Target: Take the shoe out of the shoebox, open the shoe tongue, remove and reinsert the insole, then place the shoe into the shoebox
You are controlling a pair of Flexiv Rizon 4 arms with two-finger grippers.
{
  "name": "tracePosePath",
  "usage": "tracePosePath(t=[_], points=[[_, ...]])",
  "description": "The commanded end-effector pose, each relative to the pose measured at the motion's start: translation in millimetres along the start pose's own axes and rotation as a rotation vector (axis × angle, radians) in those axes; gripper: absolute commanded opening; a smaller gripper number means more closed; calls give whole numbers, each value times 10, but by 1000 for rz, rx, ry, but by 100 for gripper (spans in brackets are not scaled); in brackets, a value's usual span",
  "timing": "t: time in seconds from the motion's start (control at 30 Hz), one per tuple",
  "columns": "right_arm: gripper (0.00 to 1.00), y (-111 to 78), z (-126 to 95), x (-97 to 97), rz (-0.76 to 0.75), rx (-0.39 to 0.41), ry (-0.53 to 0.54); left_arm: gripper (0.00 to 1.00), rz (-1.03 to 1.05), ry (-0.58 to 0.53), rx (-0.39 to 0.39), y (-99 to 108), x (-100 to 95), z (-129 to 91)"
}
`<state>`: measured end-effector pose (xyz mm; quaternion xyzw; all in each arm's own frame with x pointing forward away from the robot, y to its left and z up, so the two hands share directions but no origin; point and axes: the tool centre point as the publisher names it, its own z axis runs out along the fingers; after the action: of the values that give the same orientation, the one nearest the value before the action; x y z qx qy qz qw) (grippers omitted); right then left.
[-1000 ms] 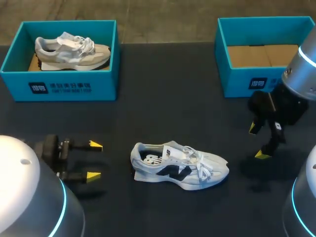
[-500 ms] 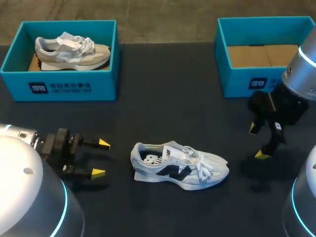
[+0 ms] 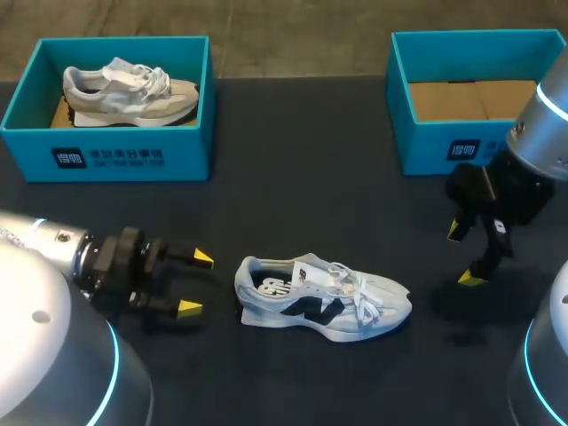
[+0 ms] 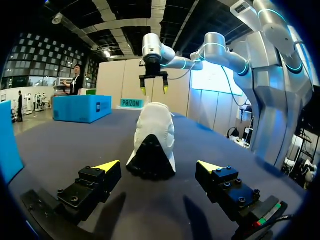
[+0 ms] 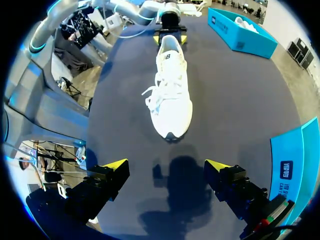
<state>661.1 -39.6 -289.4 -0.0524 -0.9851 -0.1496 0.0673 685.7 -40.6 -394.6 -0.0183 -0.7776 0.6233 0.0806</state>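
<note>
Jaws of left gripper (image 3: 196, 284) and right gripper (image 3: 461, 255) gape wide, empty. The shoe (image 3: 321, 299) lies between them, heel toward nine o'clock; light, soft-sided, probably best pinched at the firmer heel.

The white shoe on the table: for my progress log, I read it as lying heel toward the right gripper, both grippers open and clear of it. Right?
No: the white shoe lies heel toward the left gripper, as the left wrist view shows. It and the right gripper are both open and clear of the shoe.
</note>
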Motion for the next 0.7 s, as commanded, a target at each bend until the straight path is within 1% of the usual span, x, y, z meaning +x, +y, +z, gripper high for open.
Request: tracePosePath(t=[0.03,0.2,0.43,0.7], points=[[100,1,8,0,1,2,0,100,3,33,4,30,-116,90],[100,1,8,0,1,2,0,100,10,51,-2,40,-132,188],[100,1,8,0,1,2,0,100,22,86,3,55,-63,340],[100,1,8,0,1,2,0,100,37,99,9,10,-45,433]])
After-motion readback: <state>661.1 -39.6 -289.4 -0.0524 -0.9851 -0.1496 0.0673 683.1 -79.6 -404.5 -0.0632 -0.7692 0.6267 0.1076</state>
